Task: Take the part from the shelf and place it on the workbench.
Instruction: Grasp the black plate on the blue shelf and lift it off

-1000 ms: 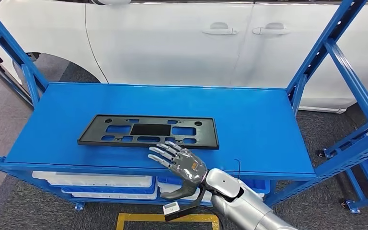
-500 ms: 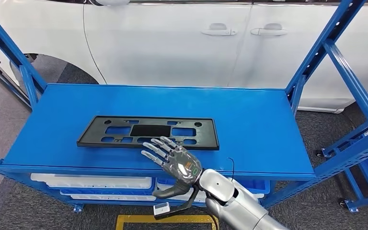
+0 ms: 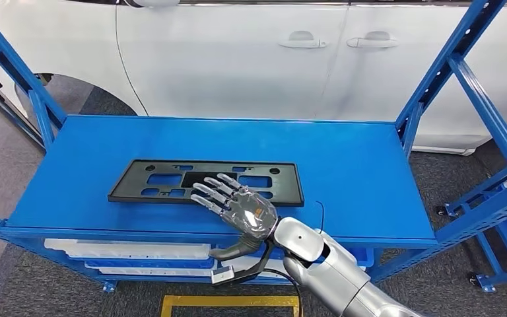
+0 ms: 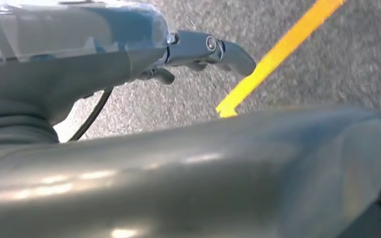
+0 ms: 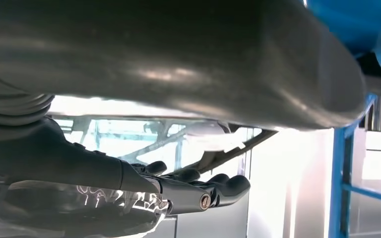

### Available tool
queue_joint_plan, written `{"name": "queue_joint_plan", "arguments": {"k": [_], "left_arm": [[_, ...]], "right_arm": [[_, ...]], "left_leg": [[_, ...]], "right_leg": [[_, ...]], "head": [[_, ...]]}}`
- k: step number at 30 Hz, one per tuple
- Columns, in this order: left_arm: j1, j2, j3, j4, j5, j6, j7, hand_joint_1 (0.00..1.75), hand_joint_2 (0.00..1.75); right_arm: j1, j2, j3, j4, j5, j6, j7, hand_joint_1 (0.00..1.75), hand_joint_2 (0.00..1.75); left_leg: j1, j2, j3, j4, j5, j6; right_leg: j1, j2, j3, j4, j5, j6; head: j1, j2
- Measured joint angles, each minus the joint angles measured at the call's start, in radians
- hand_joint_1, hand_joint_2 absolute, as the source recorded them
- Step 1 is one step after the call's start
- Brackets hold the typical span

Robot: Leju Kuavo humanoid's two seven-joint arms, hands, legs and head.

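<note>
1. Ahead of me a white car (image 3: pixel 237 59) stands behind a blue shelf (image 3: pixel 343 165), whose top deck lies just beyond and under my reach; grey carpet and a yellow floor line (image 3: pixel 231 302) run below it.
2. My right hand (image 3: pixel 237 208) is out over the near edge of the deck with its fingers (image 3: pixel 212 188) spread apart, flat and empty, and the thumb hanging below the deck's front lip.
3. The part (image 3: pixel 165 179), a flat black plastic plate with cut-out slots, lies on the deck directly under and beyond my fingertips, its long side running across me. My fingers overlap its near edge toward the middle; I cannot tell whether they touch it or hover just above.
4. My left hand (image 4: pixel 198 49) hangs low above the carpet and the yellow line; from its wrist view I cannot tell whether the fingers are apart or curled.
5. I judge the part to be light and fairly stiff, though thin enough to flex if lifted by one end. Its surface looks smooth, so it may slide on the painted deck rather than rise.
6. The best hold, I think, is the near long edge close to the middle: fingers on top, thumb coming up beneath once the edge is drawn past the deck's lip. Gripping near the centre should keep it from tipping.
7. The risk I see is pushing it away from me instead of catching it.
</note>
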Motion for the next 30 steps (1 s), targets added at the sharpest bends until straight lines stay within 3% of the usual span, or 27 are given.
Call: {"name": "queue_joint_plan", "arguments": {"k": [2, 3, 6, 7, 8, 9, 11, 13, 16, 18, 21, 22, 23, 24, 27, 29, 30], "left_arm": [[0.000, 0.000, 0.000, 0.000, 0.001, 0.001, 0.000, 0.00, 0.00], [0.000, 0.000, 0.000, 0.000, 0.002, 0.001, 0.000, 0.00, 0.00], [0.002, 0.000, 0.000, 0.000, 0.002, 0.002, -0.001, 0.00, 0.00], [0.002, 0.000, 0.000, 0.000, 0.002, 0.002, -0.001, 0.00, 0.00], [0.003, 0.000, 0.000, 0.000, 0.002, 0.002, -0.001, 0.00, 0.00], [0.003, 0.000, 0.000, 0.000, 0.001, 0.002, 0.000, 0.00, 0.00], [0.001, 0.000, -0.001, 0.000, -0.002, 0.002, 0.000, 0.00, 0.00], [-0.005, -0.001, -0.002, 0.000, -0.004, 0.001, 0.000, 0.00, 0.00], [-0.009, -0.004, -0.005, 0.000, -0.007, 0.000, 0.003, 0.00, 0.00], [-0.010, -0.005, -0.008, 0.000, -0.009, 0.000, 0.004, 0.00, 0.00], [-0.013, -0.007, -0.011, 0.000, -0.010, 0.000, 0.006, 0.00, 0.00], [-0.012, -0.008, -0.011, 0.000, -0.010, 0.000, 0.006, 0.00, 0.00], [-0.012, -0.008, -0.012, 0.000, -0.010, -0.001, 0.007, 0.00, 0.00], [-0.012, -0.008, -0.014, 0.000, -0.010, -0.001, 0.008, 0.00, 0.00], [-0.012, -0.012, -0.018, 0.000, -0.011, -0.002, 0.013, 0.00, 0.00], [-0.013, -0.015, -0.018, 0.000, -0.011, -0.003, 0.014, 0.00, 0.00], [-0.013, -0.015, -0.019, 0.000, -0.011, -0.003, 0.015, 0.00, 0.00]], "right_arm": [[0.002, 0.009, 0.003, 0.019, 0.005, 0.000, 0.000, 0.00, 0.00], [0.001, 0.015, 0.004, 0.032, 0.008, 0.000, 0.002, 0.00, 0.00], [-0.005, 0.038, 0.010, 0.079, 0.026, 0.000, 0.018, 0.00, 0.00], [-0.008, 0.047, 0.012, 0.098, 0.031, 0.001, 0.024, 0.00, 0.00], [-0.012, 0.055, 0.014, 0.116, 0.036, 0.001, 0.030, 0.00, 0.00], [-0.019, 0.064, 0.016, 0.134, 0.040, 0.001, 0.036, 0.00, 0.00], [-0.043, 0.082, 0.018, 0.171, 0.046, 0.001, 0.049, 0.00, 0.00], [-0.074, 0.101, 0.018, 0.218, 0.052, 0.000, 0.059, 0.00, 0.00], [-0.112, 0.123, 0.019, 0.280, 0.055, -0.001, 0.064, 0.00, 0.00], [-0.126, 0.131, 0.019, 0.304, 0.055, -0.001, 0.064, 0.00, 0.00], [-0.138, 0.137, 0.019, 0.335, 0.062, -0.003, 0.071, 0.00, 0.00], [-0.139, 0.138, 0.019, 0.347, 0.067, -0.004, 0.079, 0.00, 0.00], [-0.141, 0.140, 0.020, 0.359, 0.075, -0.006, 0.090, 0.00, 0.00], [-0.145, 0.144, 0.020, 0.372, 0.083, -0.009, 0.103, 0.00, 0.00], [-0.178, 0.162, 0.019, 0.414, 0.102, -0.020, 0.140, 0.00, 0.00], [-0.208, 0.174, 0.015, 0.443, 0.112, -0.018, 0.154, 0.00, 0.00], [-0.220, 0.179, 0.013, 0.457, 0.117, -0.015, 0.161, 0.00, 0.44]], "left_leg": [[0.001, 0.001, -0.004, 0.014, -0.014, -0.010], [0.001, 0.001, -0.017, 0.045, -0.034, -0.015], [0.005, 0.002, -0.107, 0.231, -0.120, -0.027], [0.006, 0.002, -0.131, 0.275, -0.129, -0.029], [0.007, 0.002, -0.138, 0.283, -0.119, -0.031], [0.008, 0.002, -0.124, 0.251, -0.090, -0.032], [0.009, 0.003, -0.061, 0.115, -0.019, -0.030], [0.007, 0.002, -0.019, 0.022, 0.010, -0.021], [0.005, 0.000, -0.017, 0.007, 0.011, -0.003], [0.008, 0.001, -0.015, 0.001, 0.015, 0.009], [0.008, 0.002, -0.015, 0.000, 0.015, 0.018], [0.008, 0.002, -0.015, 0.000, 0.015, 0.019], [0.008, 0.001, -0.015, 0.000, 0.014, 0.019], [0.008, 0.001, -0.014, 0.001, 0.014, 0.018], [0.005, 0.000, -0.012, 0.003, 0.010, 0.011], [0.003, 0.001, -0.015, 0.004, 0.009, 0.003], [0.003, 0.001, -0.015, 0.004, 0.010, -0.003]], "right_leg": [[-0.005, -0.001, 0.005, -0.009, 0.004, -0.010], [-0.009, -0.002, 0.008, -0.014, 0.006, -0.015], [-0.009, -0.005, 0.011, -0.016, 0.005, -0.022], [-0.009, -0.005, 0.011, -0.015, 0.004, -0.023], [-0.009, -0.005, 0.012, -0.013, 0.002, -0.023], [-0.009, -0.004, 0.013, -0.011, 0.000, -0.022], [-0.009, -0.003, 0.015, -0.005, -0.005, -0.017], [-0.005, -0.001, 0.012, 0.001, -0.009, -0.008], [-0.003, -0.001, 0.006, 0.004, -0.009, 0.007], [-0.007, -0.002, -0.008, 0.038, -0.034, 0.018], [-0.011, -0.002, -0.096, 0.222, -0.122, 0.030], [-0.012, -0.002, -0.124, 0.276, -0.138, 0.032], [-0.013, -0.002, -0.135, 0.296, -0.134, 0.032], [-0.013, -0.002, -0.127, 0.273, -0.111, 0.030], [-0.009, -0.002, -0.036, 0.071, -0.013, 0.016], [-0.003, -0.002, -0.009, 0.007, 0.002, 0.007], [-0.001, -0.002, -0.009, 0.004, 0.001, 0.004]], "head": [[0.000, 0.000], [0.000, 0.000], [0.000, 0.000], [0.000, 0.000], [0.000, 0.000], [0.000, 0.000], [0.000, 0.000], [0.000, 0.000], [0.000, 0.000], [0.000, 0.000], [0.000, 0.000], [0.000, 0.000], [0.000, 0.000], [0.000, 0.000], [0.000, 0.000], [0.000, 0.000], [0.000, 0.000]]}}
